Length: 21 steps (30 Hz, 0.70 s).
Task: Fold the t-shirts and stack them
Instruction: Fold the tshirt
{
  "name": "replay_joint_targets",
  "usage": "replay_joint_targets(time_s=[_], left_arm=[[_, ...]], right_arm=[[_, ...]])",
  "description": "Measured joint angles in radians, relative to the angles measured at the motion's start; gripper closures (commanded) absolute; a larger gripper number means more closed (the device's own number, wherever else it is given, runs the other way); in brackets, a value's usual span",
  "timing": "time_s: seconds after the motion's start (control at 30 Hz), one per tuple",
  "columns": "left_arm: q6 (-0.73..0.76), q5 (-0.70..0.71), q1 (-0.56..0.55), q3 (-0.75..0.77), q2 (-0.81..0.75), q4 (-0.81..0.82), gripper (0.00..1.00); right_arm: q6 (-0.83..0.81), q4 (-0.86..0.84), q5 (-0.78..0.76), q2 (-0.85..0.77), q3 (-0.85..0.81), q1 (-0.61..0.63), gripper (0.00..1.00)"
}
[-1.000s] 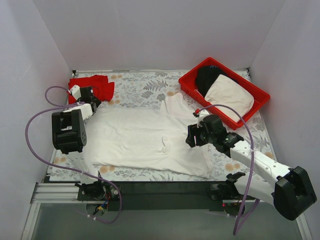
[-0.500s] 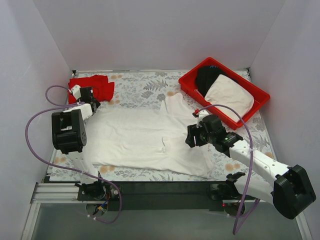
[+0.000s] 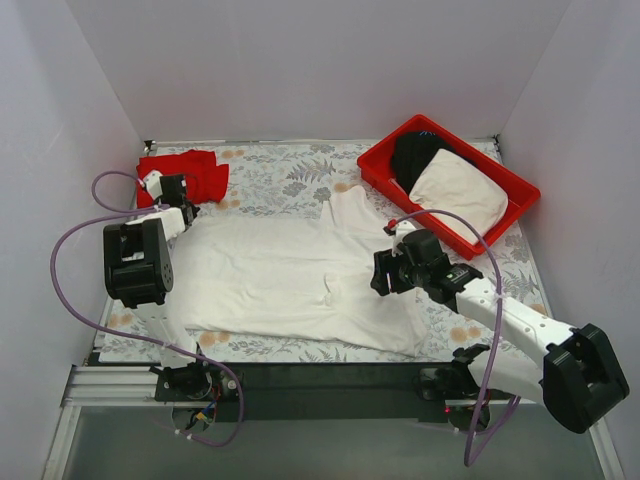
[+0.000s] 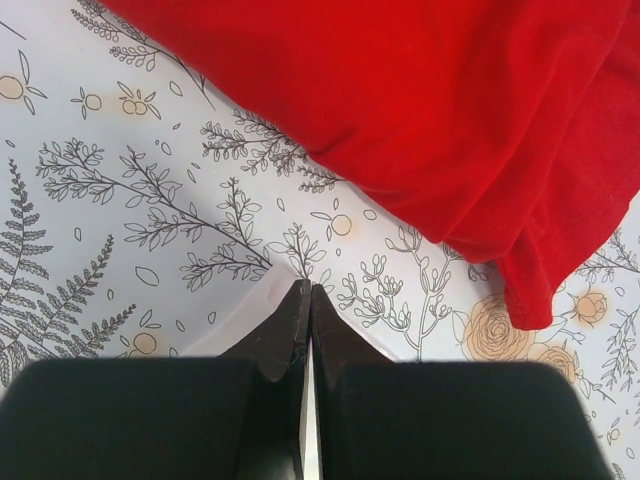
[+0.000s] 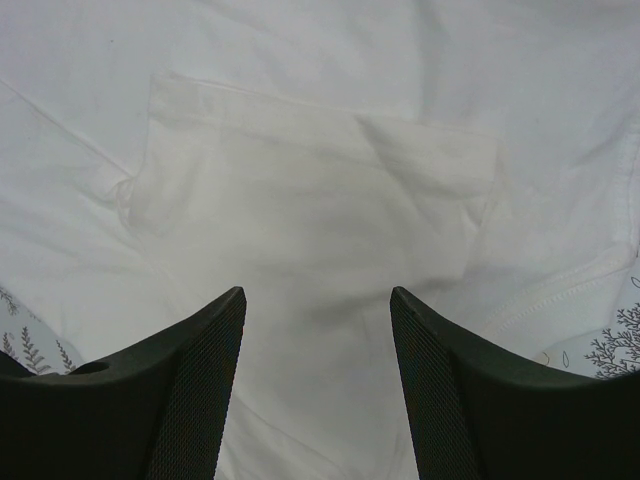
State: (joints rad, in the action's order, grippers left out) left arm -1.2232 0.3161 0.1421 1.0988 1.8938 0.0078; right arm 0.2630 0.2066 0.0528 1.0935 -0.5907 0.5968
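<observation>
white cloth covers most of the table: the white t-shirt (image 3: 290, 275) lies spread flat on the floral table cover (image 3: 280, 165), one sleeve reaching far toward the red tray (image 3: 372, 165), its near hem close along the table's near edge. over the last second nothing on the cloth has shifted. only the right arm has drawn its elbow in a little, while the right gripper (image 3: 380, 273) has stayed over the shirt's right side. its fingers stand apart, released, with a folded patch of the shirt right under them in the wrist view. the left gripper (image 4: 305, 300) has just closed. it is clenched at the shirt's far left corner, a sliver of white showing at its tips, so it seems to be pinching that corner. to my eye the fold has not begun: the right side is only lining up its grip.

the red t-shirt (image 3: 185, 172) sits bunched at the far left, just beside the left gripper. a bare strip of table lies far of the white shirt, between the red one and the tray. the tray, holding a black garment (image 3: 412, 155) and an off-white garment (image 3: 460, 192), crowds the right.
</observation>
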Motion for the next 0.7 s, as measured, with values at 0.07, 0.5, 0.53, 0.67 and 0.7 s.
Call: replay_joint_targets(time_s=[0.07, 0.5, 0.53, 0.67, 0.7], left_arm=[[0.0, -0.001, 0.0, -0.003, 0.0, 0.001, 1.0], [-0.013, -0.069, 0.049, -0.048, 0.0, 0.03, 1.0], [-0.014, -0.074, 0.053, -0.051, 0.0, 0.034, 1.0], [-0.02, -0.098, 0.065, -0.061, 0.0, 0.055, 1.0], [-0.023, -0.103, 0.069, -0.063, -0.001, 0.058, 1.0]], right_arm=[[0.001, 0.0, -0.001, 0.009, 0.0, 0.0, 0.45], [-0.006, 0.009, -0.169, 0.28, -0.341, 0.0, 0.45], [-0.013, 0.008, -0.19, 0.326, -0.397, 0.0, 0.45], [-0.041, 0.001, -0.243, 0.516, -0.594, -0.008, 0.48], [-0.048, 0.003, -0.253, 0.565, -0.639, -0.013, 0.48]])
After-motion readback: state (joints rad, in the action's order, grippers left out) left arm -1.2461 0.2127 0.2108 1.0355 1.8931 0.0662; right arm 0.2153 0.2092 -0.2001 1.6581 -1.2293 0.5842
